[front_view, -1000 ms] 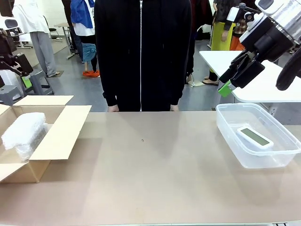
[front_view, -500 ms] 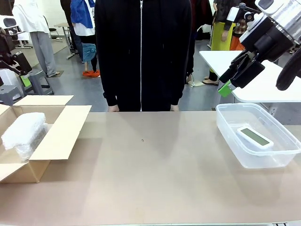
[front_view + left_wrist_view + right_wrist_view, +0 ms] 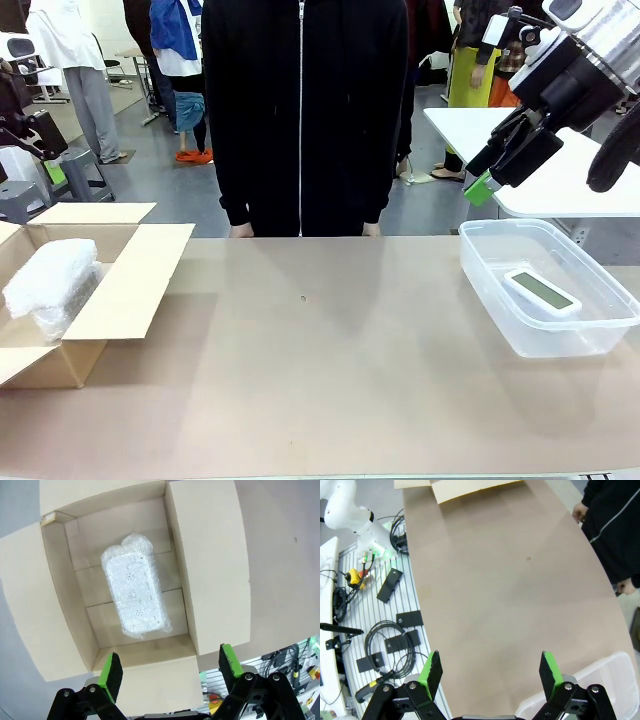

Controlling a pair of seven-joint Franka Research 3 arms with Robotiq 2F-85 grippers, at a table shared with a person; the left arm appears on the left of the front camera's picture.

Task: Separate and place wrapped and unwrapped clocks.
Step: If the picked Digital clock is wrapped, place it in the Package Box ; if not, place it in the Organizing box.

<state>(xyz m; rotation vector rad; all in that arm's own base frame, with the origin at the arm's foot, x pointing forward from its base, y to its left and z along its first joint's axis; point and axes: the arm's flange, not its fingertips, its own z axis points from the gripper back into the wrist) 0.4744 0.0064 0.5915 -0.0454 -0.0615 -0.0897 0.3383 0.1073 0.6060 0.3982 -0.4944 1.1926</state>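
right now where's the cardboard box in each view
front view: box at the left edge of the table, flaps open, a wrapped bundle inside.
left wrist view: box seen from above in mid picture, bundle lying in it.
right wrist view: a flap at the top edge.
shared landmark: the small dark spot on the table.

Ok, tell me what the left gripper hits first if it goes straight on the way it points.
Likely the bubble-wrapped clock lying in the open cardboard box. The left gripper looks down into the box with open jaws, nothing between; depth is unclear.
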